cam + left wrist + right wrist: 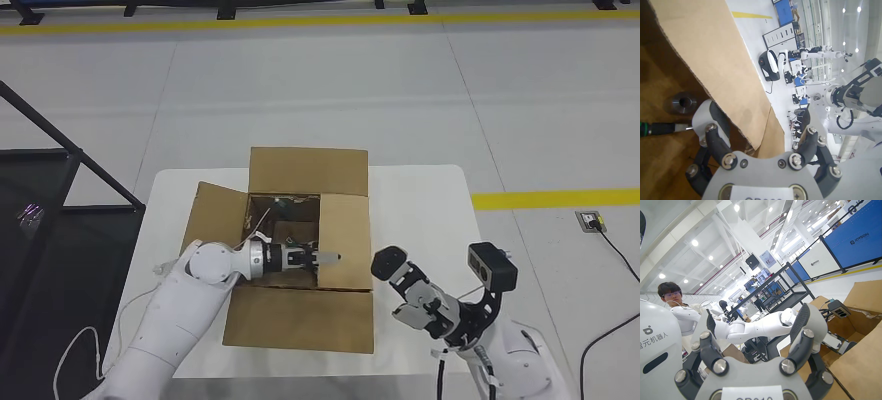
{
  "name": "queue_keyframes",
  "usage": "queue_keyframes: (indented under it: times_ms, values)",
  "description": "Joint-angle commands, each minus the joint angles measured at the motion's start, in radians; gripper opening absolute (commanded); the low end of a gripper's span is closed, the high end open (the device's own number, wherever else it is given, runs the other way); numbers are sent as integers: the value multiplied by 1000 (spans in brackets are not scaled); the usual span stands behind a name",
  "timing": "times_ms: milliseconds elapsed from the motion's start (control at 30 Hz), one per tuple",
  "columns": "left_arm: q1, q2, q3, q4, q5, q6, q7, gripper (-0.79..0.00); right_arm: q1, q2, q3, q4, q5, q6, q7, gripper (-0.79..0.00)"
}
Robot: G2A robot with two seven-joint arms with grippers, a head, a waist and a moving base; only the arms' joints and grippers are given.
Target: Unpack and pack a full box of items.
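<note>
Brown cardboard box [308, 170] [706, 47] [857, 370] with three flaps folded outward and the right one folded inward stands on the white table [420, 190], directly under the left pincer [322, 257] [757, 113]. This pincer hangs over the opening of the box with its two fingers apart. One white finger with a black pad [712, 117] is on the inner side of a flap and the other finger [808, 117] is on the outer side, so the rough edge of this flap passes between them. I cannot tell if the pads press on the cardboard. Beyond the inner finger, on the bottom of the box, lies a short grey metal cylinder with a round hole in its middle [682, 103]. Just beside it, a black tool with a green ring and a thin metal tip [659, 128] points at that finger. The right pincer [398, 288] [757, 315] is outside the box, over the table, near the outer side of the same flap. Its fingers are wide apart and hold nothing, and the left arm and the open box lie in front of it.
</note>
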Motion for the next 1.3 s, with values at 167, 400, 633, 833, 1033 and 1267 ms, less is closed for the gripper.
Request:
queue_keyframes:
  times_ms: [167, 400, 633, 833, 1033, 1267]
  values:
    - [17, 10, -31, -41, -44, -37, -13, 0, -13, 8, 0, -11, -9, -8, -13, 0]
    - [44, 16, -47, -167, -45, 7, 33, 0, -40, 14, 27, -27, -17, -52, -73, 0]
    - [24, -12, 32, -243, 45, 103, 164, 0, -119, 23, 114, -50, 5, -134, -168, 0]
    - [-28, -59, 140, -218, 119, 191, 296, 0, -206, 30, 180, -41, 21, -208, -222, 0]
    - [-87, -120, 250, -136, 151, 252, 383, 0, -256, 34, 217, -33, 29, -212, -262, 0]
    - [-142, -182, 328, -45, 155, 259, 408, 0, -274, 38, 229, -18, 33, -212, -289, 0]
